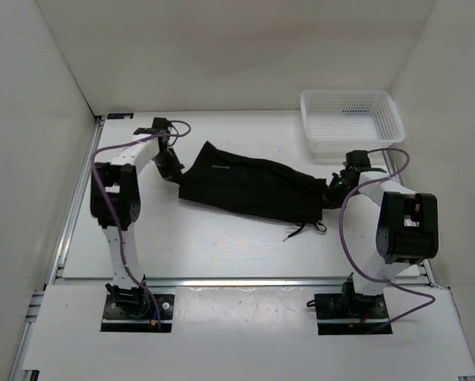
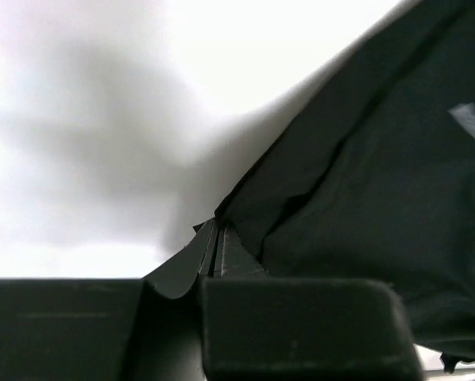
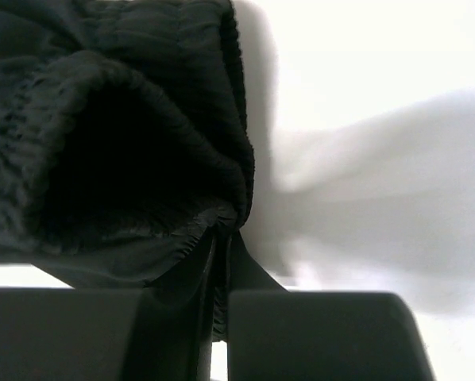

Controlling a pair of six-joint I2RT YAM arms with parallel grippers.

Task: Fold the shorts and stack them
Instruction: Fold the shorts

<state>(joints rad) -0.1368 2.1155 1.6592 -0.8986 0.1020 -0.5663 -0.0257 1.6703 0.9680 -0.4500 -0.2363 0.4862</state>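
Diagonally, shorts (image 1: 245, 190) pinched at both end edges, open table (image 1: 214, 250) nearside.

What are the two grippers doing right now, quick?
Left gripper: closed on the shorts, at a leg corner.
Right gripper: closed on the shorts' waistband.

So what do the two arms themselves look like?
The left arm and right arm are slim white links with chunky black joint housings, on black base plates. A purple cable loops along each. The left end effector and right end effector are black, each with two flat fingers.
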